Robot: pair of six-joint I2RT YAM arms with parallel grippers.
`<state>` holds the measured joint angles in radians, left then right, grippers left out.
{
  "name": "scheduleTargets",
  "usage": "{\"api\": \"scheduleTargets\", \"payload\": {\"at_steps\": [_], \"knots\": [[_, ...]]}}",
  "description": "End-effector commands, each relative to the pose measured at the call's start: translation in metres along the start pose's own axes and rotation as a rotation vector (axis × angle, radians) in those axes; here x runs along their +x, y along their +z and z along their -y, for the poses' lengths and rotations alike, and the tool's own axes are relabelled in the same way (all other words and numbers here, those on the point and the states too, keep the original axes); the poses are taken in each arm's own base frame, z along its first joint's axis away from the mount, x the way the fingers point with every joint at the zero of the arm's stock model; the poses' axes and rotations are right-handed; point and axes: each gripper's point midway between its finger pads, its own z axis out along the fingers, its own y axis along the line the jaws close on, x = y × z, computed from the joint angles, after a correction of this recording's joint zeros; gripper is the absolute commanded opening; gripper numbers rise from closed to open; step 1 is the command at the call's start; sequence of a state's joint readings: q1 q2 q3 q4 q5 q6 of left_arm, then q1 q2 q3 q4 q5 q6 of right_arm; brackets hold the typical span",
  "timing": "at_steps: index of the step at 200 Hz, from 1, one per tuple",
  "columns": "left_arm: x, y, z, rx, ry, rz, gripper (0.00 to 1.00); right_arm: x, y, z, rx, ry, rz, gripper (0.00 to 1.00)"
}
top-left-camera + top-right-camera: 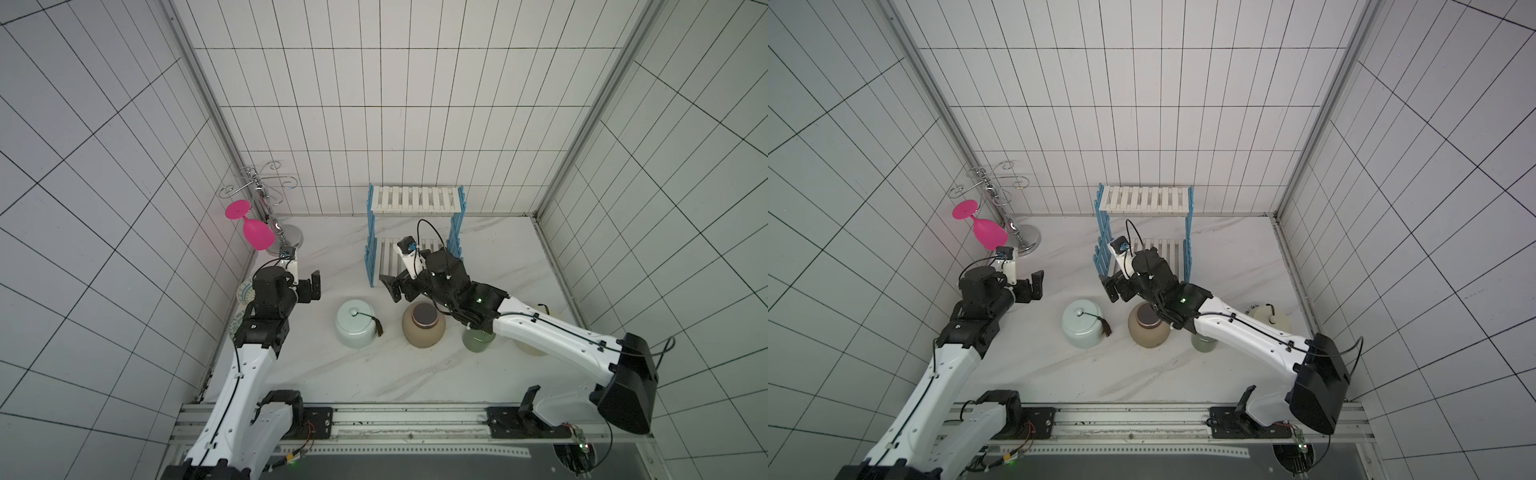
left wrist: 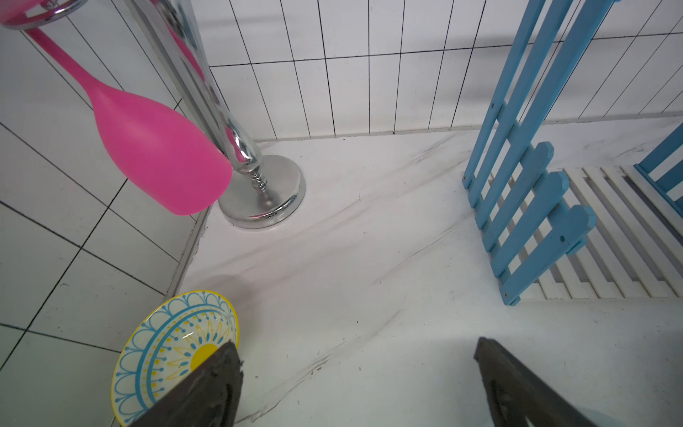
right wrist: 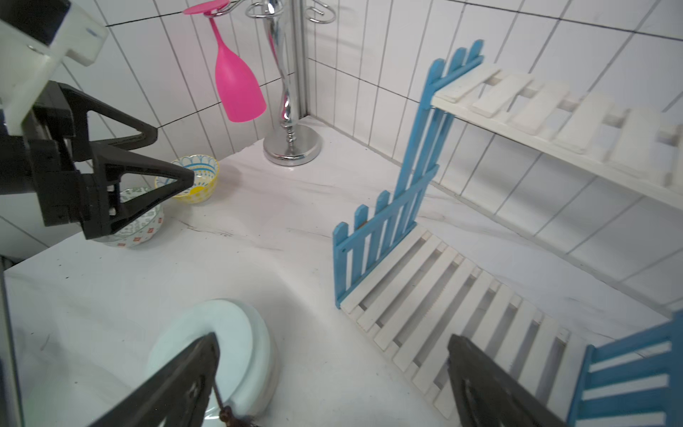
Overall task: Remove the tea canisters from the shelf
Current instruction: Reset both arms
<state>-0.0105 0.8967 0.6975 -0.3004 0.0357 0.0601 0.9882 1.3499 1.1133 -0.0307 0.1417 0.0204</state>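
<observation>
Top views are showing you the shelf (image 1: 417,198) standing against the back wall, and in front of it, on the marble table (image 1: 365,374), the pale blue tea canister (image 1: 354,328) is sitting beside the tan canister (image 1: 423,325). The green canister (image 1: 478,341) and the cream canister (image 1: 1271,318) are lying partly hidden under the right arm. The right gripper (image 1: 391,289) is hovering between the shelf's lower board and the tan canister, jaws wide apart, gripping nothing. The left gripper (image 1: 315,286) is also gaping, empty, near the patterned bowl (image 2: 173,351).
</observation>
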Motion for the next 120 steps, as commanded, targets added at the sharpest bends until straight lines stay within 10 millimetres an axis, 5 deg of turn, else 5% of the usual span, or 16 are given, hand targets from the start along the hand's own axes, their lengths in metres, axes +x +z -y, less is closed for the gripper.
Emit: {"api": "scheduleTargets", "payload": {"at_steps": [1,71,120], "knots": [[-0.018,0.013,0.008,0.047,-0.007,0.071,0.99,0.013,-0.016,0.043,0.135,-0.020,-0.001,0.99],[-0.009,0.061,0.011,0.086,-0.070,0.092,0.99,0.055,-0.066,0.145,0.476,0.006,-0.042,0.99],[0.004,0.082,0.010,0.105,-0.101,0.154,0.99,0.095,-0.100,0.196,0.692,-0.001,-0.050,0.99]]}}
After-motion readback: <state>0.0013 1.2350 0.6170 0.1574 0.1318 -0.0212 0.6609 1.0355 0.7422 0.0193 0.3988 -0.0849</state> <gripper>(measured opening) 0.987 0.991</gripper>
